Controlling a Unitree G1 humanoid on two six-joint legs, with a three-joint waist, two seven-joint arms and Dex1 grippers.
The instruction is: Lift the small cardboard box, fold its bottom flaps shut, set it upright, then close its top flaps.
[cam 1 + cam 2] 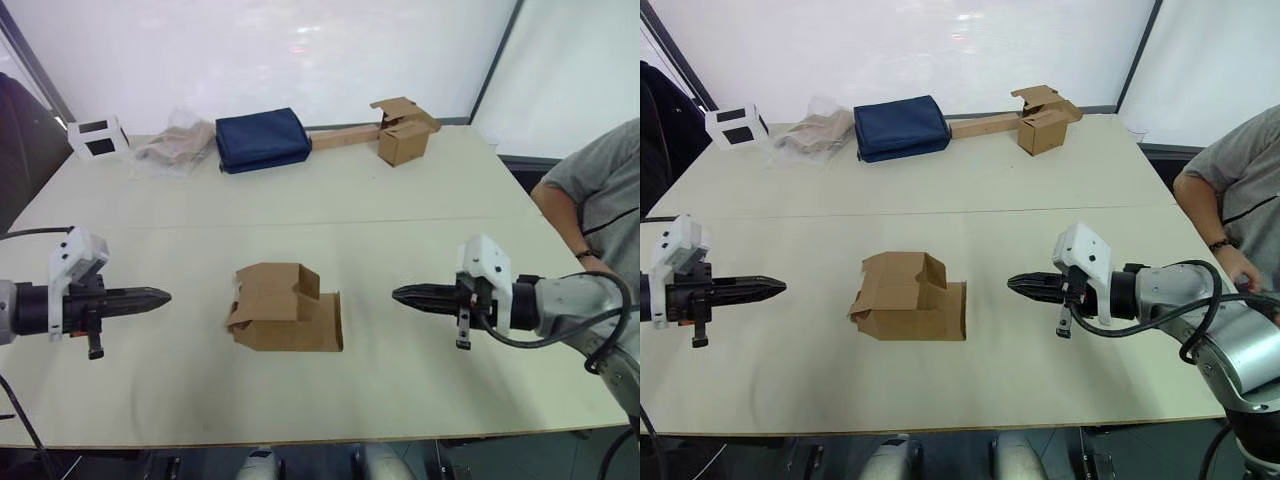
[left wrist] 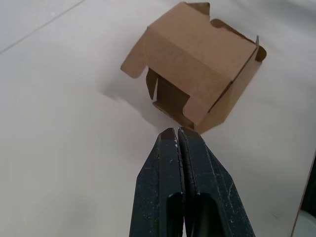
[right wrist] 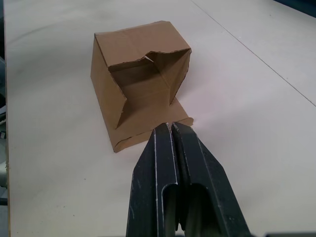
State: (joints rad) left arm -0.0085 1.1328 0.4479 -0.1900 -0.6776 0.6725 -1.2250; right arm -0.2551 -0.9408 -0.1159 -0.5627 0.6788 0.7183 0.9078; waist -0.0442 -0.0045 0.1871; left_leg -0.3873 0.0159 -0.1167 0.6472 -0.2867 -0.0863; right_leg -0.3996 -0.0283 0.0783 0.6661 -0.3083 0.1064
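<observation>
Beside box [image 1: 285, 308] (sideways): level end effectors [image 1: 165, 296] [image 1: 398, 294].

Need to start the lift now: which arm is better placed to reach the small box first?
Roughly even, slight edge to the right gripper: it sits nearer the small cardboard box, facing its open end and flat flap. The left gripper, shut too, stands farther off.

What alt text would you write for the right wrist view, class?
A small cardboard box lies on its side on a pale table, its open end facing the shut right claw, one flap flat on the table.
</observation>
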